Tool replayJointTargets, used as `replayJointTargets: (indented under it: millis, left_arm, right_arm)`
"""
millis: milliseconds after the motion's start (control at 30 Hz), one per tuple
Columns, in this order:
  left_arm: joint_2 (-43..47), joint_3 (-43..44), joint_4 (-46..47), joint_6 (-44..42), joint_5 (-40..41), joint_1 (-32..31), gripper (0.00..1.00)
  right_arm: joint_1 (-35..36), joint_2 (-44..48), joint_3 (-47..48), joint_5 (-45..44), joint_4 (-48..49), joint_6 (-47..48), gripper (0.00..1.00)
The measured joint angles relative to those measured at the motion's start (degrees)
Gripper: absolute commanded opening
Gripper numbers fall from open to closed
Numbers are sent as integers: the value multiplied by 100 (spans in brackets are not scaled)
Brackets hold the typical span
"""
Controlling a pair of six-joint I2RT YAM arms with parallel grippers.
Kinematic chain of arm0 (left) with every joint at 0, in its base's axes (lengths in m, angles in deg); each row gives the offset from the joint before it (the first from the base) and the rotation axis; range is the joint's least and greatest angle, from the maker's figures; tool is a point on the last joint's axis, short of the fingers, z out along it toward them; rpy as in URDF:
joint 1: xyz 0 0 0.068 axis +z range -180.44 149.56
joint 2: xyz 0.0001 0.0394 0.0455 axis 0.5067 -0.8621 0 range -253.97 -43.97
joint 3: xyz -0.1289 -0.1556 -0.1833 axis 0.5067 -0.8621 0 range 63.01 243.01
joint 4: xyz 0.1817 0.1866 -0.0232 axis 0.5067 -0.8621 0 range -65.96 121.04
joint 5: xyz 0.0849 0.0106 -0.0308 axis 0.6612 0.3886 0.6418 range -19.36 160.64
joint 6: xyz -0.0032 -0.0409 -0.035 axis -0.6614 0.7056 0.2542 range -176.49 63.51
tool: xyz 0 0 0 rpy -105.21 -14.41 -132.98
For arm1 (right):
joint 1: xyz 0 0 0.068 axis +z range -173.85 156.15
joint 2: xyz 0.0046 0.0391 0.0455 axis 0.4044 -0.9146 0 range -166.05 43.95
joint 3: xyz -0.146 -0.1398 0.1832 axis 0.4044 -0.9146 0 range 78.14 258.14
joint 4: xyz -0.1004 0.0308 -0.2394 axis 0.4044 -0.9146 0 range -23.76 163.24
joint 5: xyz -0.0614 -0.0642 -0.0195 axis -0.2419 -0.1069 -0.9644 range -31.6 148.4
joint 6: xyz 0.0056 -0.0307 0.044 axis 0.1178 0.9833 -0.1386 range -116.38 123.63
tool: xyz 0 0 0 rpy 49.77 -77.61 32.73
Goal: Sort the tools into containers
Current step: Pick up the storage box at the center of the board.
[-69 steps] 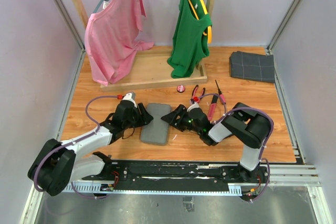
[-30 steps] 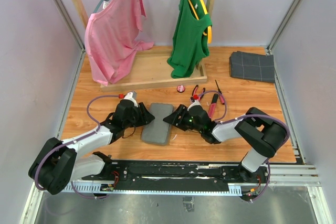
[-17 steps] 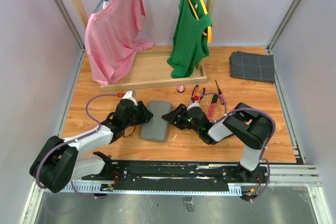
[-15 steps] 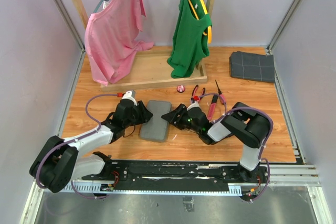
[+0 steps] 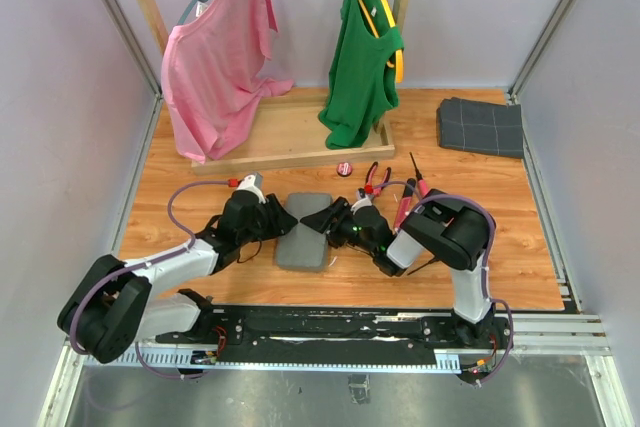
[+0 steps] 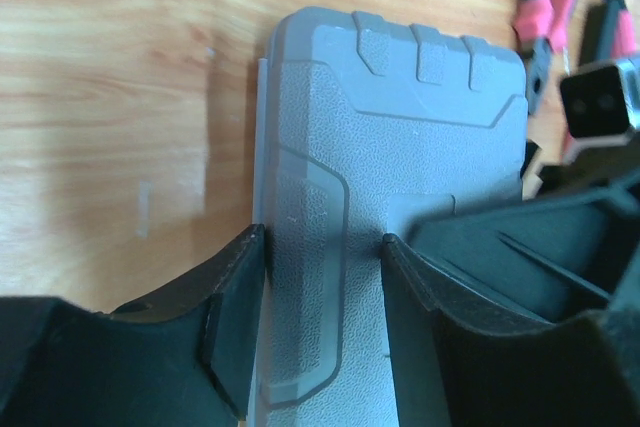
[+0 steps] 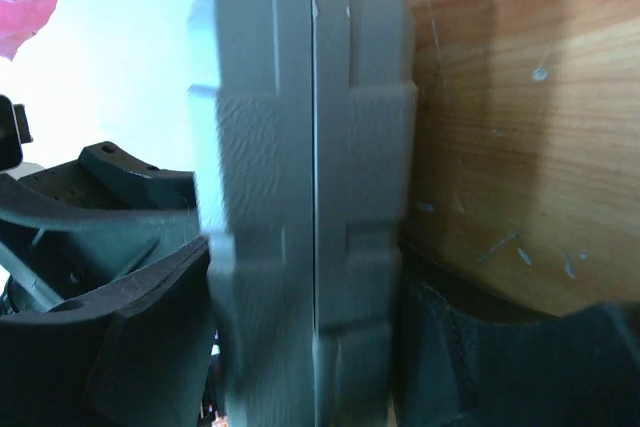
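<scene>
left end effector clamped on the left side of the closed grey tool case, right end effector open around the opposite edge across the seam, case mid worktop between both arms, pliers and round red piece loose just behind it

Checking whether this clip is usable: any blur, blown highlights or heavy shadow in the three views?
Top external: evenly lit and sharp, with only soft shadows under the arms. Left wrist: the case is crisp, the near fingers dark and soft. Right wrist: the case edge is soft from closeness, the background at upper left is blown out to white, and a shadow lies on the table beside the case.
</scene>
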State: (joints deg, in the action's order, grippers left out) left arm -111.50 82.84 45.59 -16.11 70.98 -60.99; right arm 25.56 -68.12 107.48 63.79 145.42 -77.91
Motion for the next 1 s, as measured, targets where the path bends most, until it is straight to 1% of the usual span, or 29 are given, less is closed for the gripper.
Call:
replayJointTargets:
  millis: [100, 233, 333, 433, 533, 633, 767, 900, 1000]
  left_arm:
    - [-35, -2, 28, 129, -214, -140, 34]
    - [-37, -2, 33, 142, -201, -142, 34]
    - [-37, -2, 31, 149, -157, -142, 34]
    - [-35, -2, 31, 164, -151, -142, 35]
    - [-13, -2, -2, 199, -162, -149, 38]
    - [170, 13, -201, 216, -131, -208, 47]
    - [662, 76, -619, 212, -31, -280, 57]
    - [1290, 181, -1095, 184, 37, -380, 62]
    - [1591, 297, -1405, 122, 131, -415, 65]
  right_arm:
    - [11, -116, 72, 142, 66, -103, 58]
    - [11, -216, 81, 214, 186, -173, 48]
    - [9, -280, 81, 232, 304, -208, 43]
    - [9, -256, 79, 225, 291, -199, 34]
    - [9, -151, 31, 216, 197, -125, 27]
    - [13, 74, -9, 245, -42, 66, 23]
    - [24, 549, -9, 262, -468, 415, 18]
    - [24, 1176, -7, 229, -914, 826, 14]
    - [26, 1646, 13, 203, -1333, 1191, 13]
